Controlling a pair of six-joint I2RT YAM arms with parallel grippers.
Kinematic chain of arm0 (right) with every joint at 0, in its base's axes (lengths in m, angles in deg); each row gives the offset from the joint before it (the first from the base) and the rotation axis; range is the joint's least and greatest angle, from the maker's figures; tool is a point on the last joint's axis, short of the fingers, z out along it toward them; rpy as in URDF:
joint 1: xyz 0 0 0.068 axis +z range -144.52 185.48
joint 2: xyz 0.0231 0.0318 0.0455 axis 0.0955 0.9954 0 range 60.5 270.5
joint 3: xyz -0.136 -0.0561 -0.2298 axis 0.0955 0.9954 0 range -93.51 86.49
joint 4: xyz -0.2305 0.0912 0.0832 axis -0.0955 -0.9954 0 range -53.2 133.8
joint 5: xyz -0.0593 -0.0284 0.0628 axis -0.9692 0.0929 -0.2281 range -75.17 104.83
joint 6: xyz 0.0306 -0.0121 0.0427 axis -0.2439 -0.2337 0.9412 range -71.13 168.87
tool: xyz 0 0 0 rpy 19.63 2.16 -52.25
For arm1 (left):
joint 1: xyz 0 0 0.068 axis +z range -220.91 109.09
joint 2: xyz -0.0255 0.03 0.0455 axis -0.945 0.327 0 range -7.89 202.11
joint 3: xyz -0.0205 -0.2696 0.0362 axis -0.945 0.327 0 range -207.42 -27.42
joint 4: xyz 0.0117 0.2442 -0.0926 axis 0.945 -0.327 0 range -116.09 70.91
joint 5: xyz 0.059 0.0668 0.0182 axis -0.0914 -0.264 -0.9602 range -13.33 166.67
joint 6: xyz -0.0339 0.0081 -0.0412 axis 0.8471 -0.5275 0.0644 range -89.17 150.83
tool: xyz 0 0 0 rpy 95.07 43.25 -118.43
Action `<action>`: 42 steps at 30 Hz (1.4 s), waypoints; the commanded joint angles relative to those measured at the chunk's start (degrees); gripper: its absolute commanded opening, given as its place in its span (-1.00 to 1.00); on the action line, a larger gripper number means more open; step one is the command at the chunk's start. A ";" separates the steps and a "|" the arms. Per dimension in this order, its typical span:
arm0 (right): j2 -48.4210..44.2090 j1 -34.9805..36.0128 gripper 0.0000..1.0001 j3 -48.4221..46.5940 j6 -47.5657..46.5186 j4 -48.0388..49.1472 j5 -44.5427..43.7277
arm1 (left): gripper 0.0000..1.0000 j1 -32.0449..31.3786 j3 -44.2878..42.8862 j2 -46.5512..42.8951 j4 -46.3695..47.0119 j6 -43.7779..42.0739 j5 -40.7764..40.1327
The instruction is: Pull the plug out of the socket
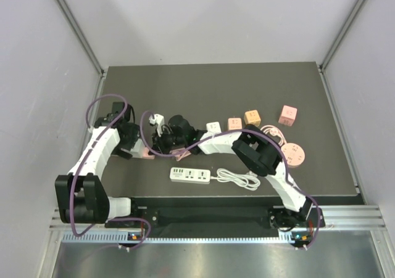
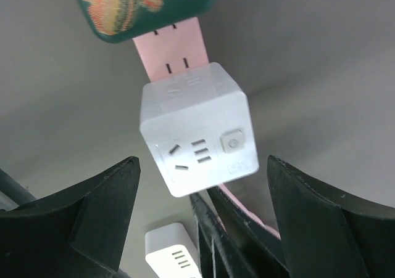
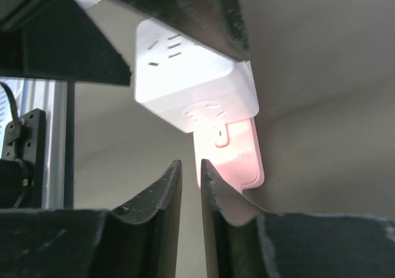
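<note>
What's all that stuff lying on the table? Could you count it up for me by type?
Cube sockets: 5 (white cube, peach cube, orange cube, pink cube, second white cube sitting on the pink power strip)
Power strips: 2 (white power strip, pink power strip)
Round pink reel: 1
Green patterned item: 1
Total: 9

My top cam sits high up behind me, looking down over the whole bench (image 1: pixel 216 87). Both wrist cams are right up against the white cube socket (image 2: pixel 194 130), facing it from opposite sides.
</note>
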 commanded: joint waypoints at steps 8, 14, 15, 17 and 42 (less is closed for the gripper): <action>5.02 0.71 -0.84 -7.76 2.08 1.35 -1.20 | 0.52 0.34 1.41 2.05 1.41 4.47 -3.03; 8.27 1.32 -0.96 -11.28 2.00 -4.79 -3.13 | 0.30 0.42 2.90 2.32 1.94 4.65 -2.33; 8.45 1.41 -0.97 -11.46 1.04 -6.12 -3.31 | 0.26 0.42 3.16 2.23 1.93 4.47 -2.41; 7.93 1.68 -0.99 -10.23 0.41 -7.98 -6.19 | 0.09 0.42 4.04 1.71 2.11 3.94 -2.59; 11.88 4.14 -1.00 -6.36 10.17 -19.06 -13.15 | -1.00 2.36 -7.65 3.19 -5.62 0.95 -4.26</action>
